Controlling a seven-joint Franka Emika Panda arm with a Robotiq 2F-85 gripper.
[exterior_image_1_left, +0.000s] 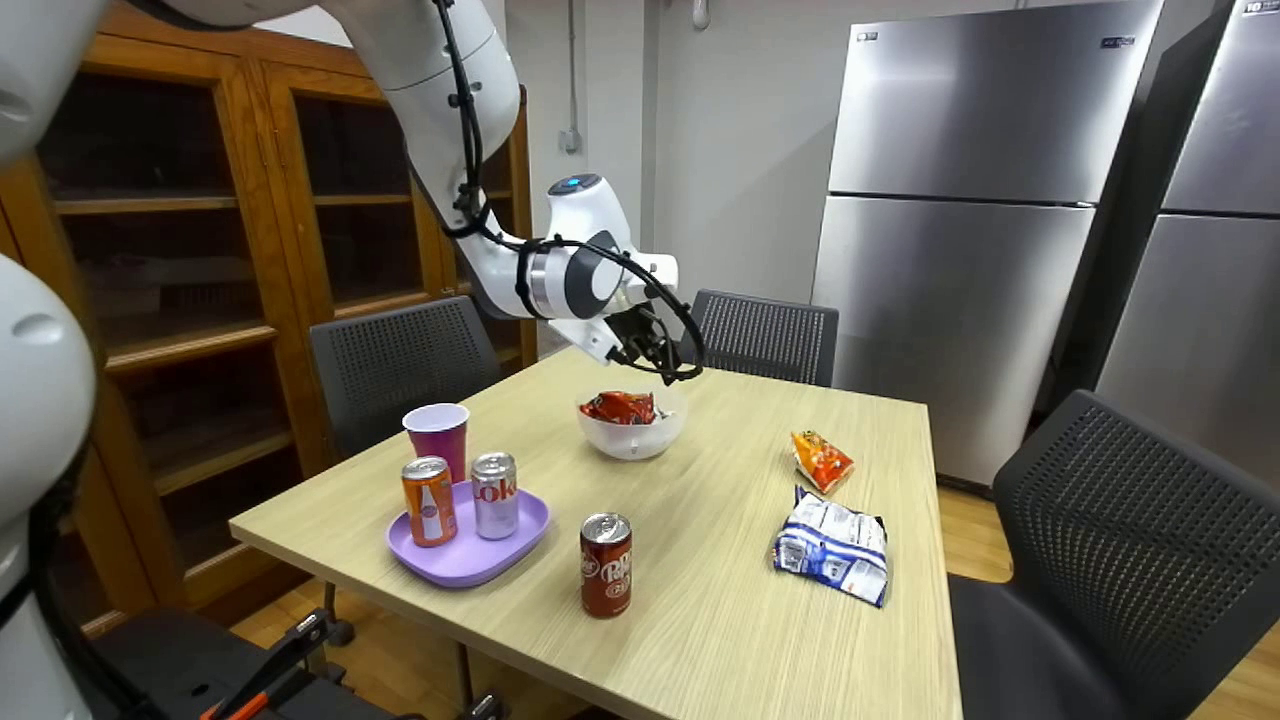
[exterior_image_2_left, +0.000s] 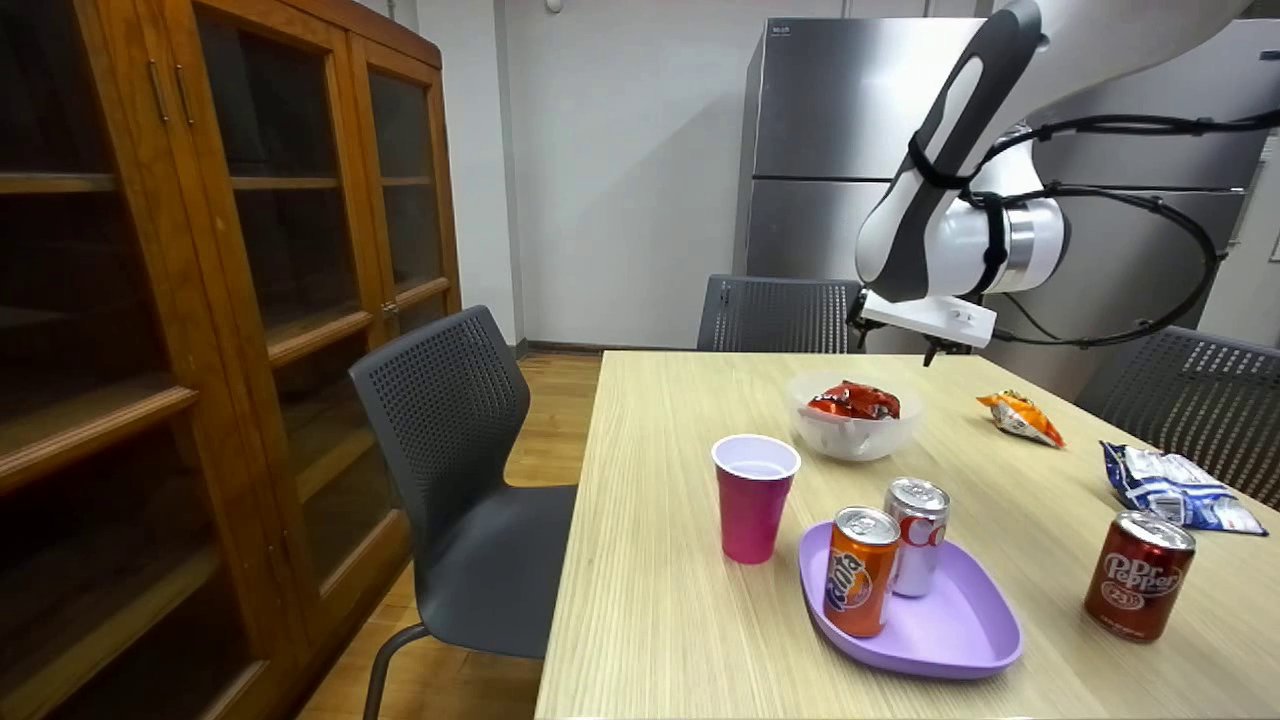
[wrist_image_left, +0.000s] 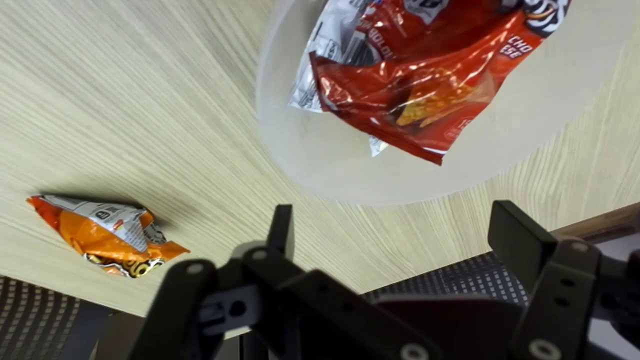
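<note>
The end effector (wrist_image_left: 400, 230) is hovering near the bowl (wrist_image_left: 450, 182), jaws standing wide apart, holding nothing; the red chip bag (wrist_image_left: 425, 85) is lying inside. Sound handling is requiring clearance above the bowl (contact could be nudging it).

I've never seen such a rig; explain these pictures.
The white robot arm ends in a black gripper. Two pictures are taken from outside it; the wrist view comes from the arm itself. On the table are a bowl holding a red snack bag and something silvery, an orange bag, a blue-and-white bag, a cup, a Dr Pepper can and a lilac tray with a Fanta can and a Coke can. Nothing is held: the fingers stand apart, near the bowl.
</note>
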